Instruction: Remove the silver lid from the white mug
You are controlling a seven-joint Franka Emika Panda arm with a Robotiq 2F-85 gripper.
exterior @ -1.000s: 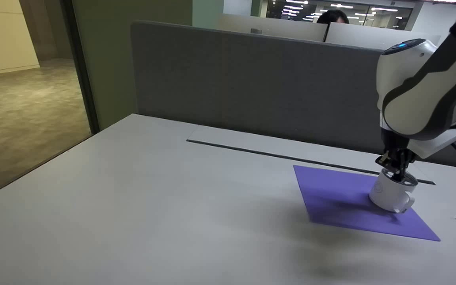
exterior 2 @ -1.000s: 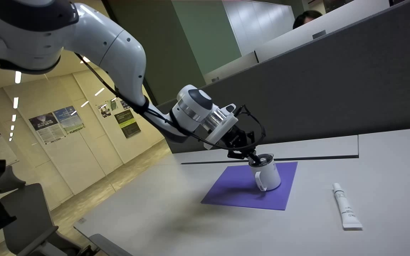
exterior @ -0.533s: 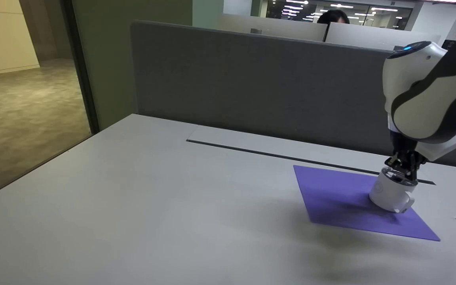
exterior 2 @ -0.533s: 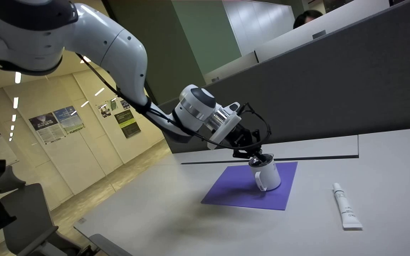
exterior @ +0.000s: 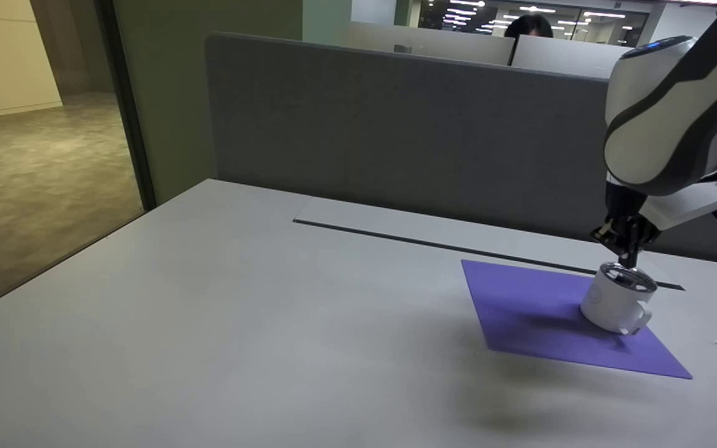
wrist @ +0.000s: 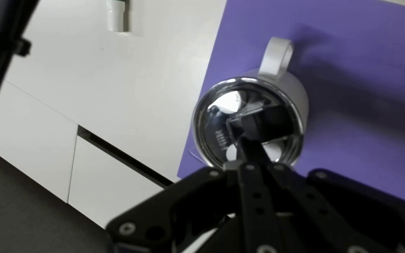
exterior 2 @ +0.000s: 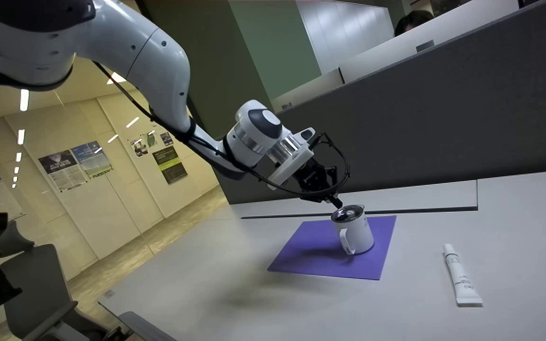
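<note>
The white mug (exterior: pixel 612 309) stands upright on the purple mat (exterior: pixel 520 295); it also shows in an exterior view (exterior 2: pixel 360 234) and in the wrist view (wrist: pixel 296 88). The silver lid (exterior: pixel 640 281) sits on the mug's rim, shiny and reflective, as seen in an exterior view (exterior 2: pixel 347 214) and in the wrist view (wrist: pixel 212 130). My gripper (exterior: pixel 628 260) is just above the far edge of the lid, tilted, with its fingertips together and nothing between them. It shows in an exterior view (exterior 2: pixel 336 202) and in the wrist view (wrist: pixel 253 151), where its fingers hide part of the lid.
A white tube (exterior 2: pixel 461 277) lies on the table beside the mat. A grey partition (exterior: pixel 396 137) stands along the table's back edge, close behind my gripper. A dark slot (exterior: pixel 396 238) runs along the table in front of it. A cable (exterior 2: pixel 349 170) loops beside my wrist.
My gripper's fingers were down at the lid, shifted sideways across it, then rose and drew back off it. The mug and the lid have not visibly moved.
</note>
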